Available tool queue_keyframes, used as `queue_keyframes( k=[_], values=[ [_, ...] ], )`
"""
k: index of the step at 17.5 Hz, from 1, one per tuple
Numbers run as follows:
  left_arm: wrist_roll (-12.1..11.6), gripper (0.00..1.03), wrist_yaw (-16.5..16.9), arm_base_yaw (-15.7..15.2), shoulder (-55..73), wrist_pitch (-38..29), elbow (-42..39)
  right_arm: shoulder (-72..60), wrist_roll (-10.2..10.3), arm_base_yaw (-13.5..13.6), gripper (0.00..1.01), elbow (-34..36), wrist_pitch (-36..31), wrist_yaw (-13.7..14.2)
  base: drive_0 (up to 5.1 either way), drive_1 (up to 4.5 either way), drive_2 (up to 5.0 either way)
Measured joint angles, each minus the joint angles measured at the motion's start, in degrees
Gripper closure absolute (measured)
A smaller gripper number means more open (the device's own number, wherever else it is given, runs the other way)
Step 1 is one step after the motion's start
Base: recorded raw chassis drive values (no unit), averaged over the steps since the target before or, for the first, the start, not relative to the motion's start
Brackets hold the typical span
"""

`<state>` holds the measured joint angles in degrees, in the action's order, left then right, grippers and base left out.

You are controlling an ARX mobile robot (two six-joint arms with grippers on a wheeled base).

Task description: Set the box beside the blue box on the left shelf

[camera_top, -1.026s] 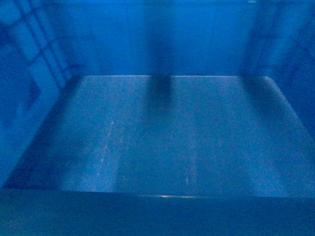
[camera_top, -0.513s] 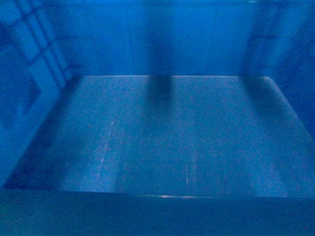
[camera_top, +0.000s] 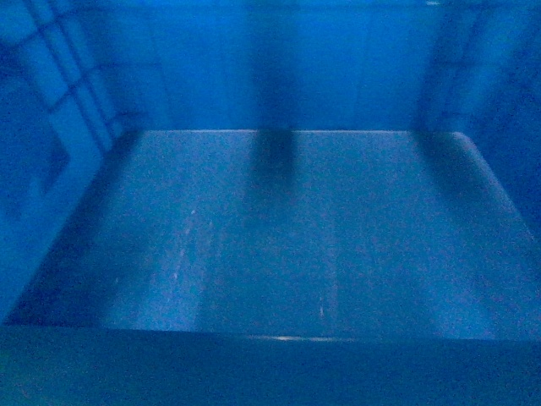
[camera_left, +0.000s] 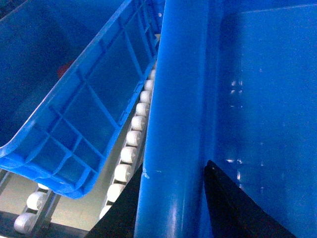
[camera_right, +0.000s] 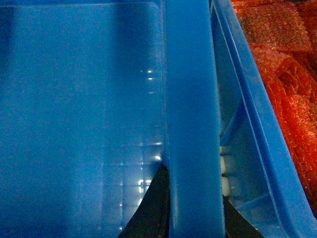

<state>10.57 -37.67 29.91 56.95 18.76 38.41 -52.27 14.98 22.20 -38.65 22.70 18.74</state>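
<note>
Across the whole head view we see only the inside of the box (camera_top: 287, 237): its pale scuffed floor, the far wall behind it, and ribbed side walls to left and right. Our left gripper (camera_left: 171, 198) straddles the box's thick rolled rim, one dark finger (camera_left: 237, 208) inside against the wall and the other outside, so it is clamped on the rim. Just beyond that rim, in the left wrist view, a second blue crate (camera_left: 84, 109) sits tilted, its ribbed side close beside our box, with a narrow gap between them. Down in that gap runs a row of small white wheels (camera_left: 131, 148) between grey rails, part of the left shelf (camera_left: 34, 206). Our right gripper (camera_right: 193, 218) likewise pinches the opposite rim, dark fingers on either side of it. Right of that rim stands another blue crate (camera_right: 257, 148), close alongside and filled with orange-red bubble-wrapped packs (camera_right: 287, 64); a few white rollers show in the gap.
</note>
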Motion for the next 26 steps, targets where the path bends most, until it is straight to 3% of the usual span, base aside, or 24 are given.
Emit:
queue_keyframes(
  k=[26],
  values=[
    [0.0,0.73,0.0,0.0,0.0,0.0,0.0,0.0,0.0,0.0,0.92,0.0,0.0,0.0,0.0,0.0,0.0]
  ],
)
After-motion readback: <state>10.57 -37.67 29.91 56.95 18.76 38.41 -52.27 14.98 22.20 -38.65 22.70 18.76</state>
